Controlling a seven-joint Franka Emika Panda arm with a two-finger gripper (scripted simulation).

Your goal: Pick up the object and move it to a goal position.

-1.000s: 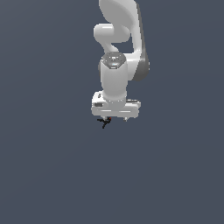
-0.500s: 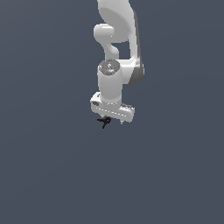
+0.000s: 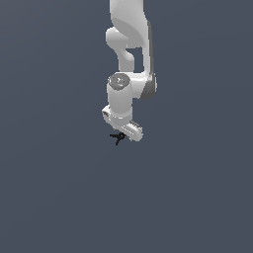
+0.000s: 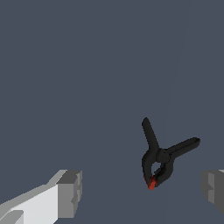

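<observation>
While the white tool (image 3: 123, 132) hung with its grey-padded fingers (image 4: 70, 193) spread wide and holding nothing, the small black spring clamp with two splayed handles and a red-tipped nose (image 4: 161, 156) lay on the plain dark grey floor (image 3: 59, 197), between the fingers and touching neither, directly beneath the white jointed arm (image 3: 129, 59).

Hangs down from the top of the exterior view as one white arm (image 3: 129, 44), wrist bent, hand canted toward that view's right. Holds the gripper (image 4: 140, 192) spread wide, grey fingertips (image 4: 70, 192) well apart, clasping nothing.
</observation>
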